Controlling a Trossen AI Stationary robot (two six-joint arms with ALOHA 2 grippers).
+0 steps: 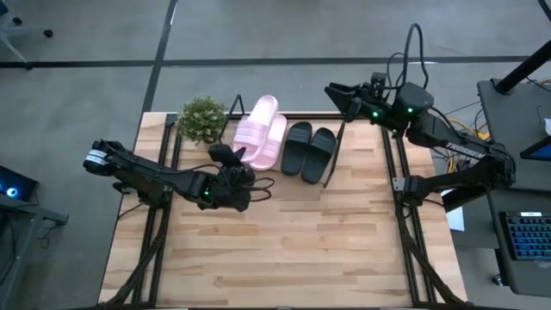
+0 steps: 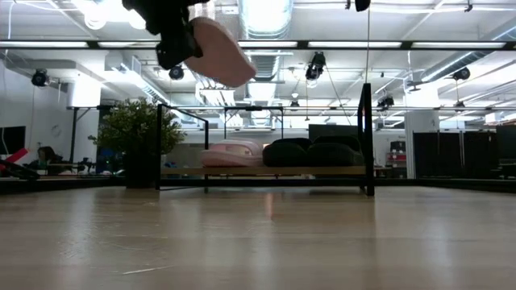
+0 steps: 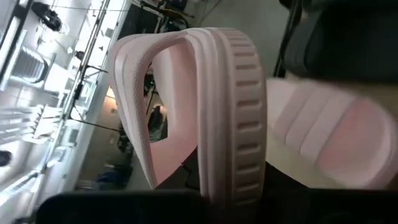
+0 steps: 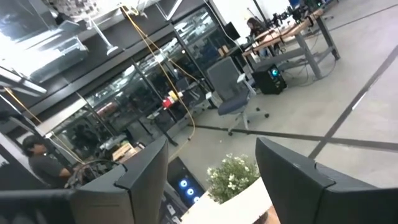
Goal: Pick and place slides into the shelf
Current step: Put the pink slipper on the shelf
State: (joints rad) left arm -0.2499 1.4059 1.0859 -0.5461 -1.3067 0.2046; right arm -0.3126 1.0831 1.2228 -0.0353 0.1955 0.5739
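My left gripper (image 1: 236, 161) is shut on one pale pink slide (image 1: 256, 127) and carries it high above the shelf (image 2: 367, 137); in the low view it shows near the top (image 2: 219, 50). The other pink slide (image 1: 274, 145) (image 2: 232, 153) and the black pair (image 1: 308, 150) (image 2: 310, 153) rest sole-down on the shelf's wooden board (image 2: 266, 171). In the left wrist view the held slide's strap (image 3: 143, 106) fills the picture, with the shelved pink slide (image 3: 336, 137) beyond. My right gripper (image 1: 337, 90) (image 4: 211, 155) is open and holds nothing, above the table's far edge by the shelf's right end. My left gripper holds the pink slide by the end of its sole nearest the table's near edge (image 1: 245, 157), coming from the near left. The ribbed sole edge (image 3: 239, 162) runs down between the fingers, which hide the contact itself. The slide is lifted clear and sticks out tilted (image 2: 230, 60).
A small potted plant (image 1: 202, 119) (image 2: 137, 137) stands at the shelf's left end. The near half of the wooden table (image 1: 284, 250) lies in front of the shelf. Beyond the table are desks, a chair and a person (image 4: 40, 162).
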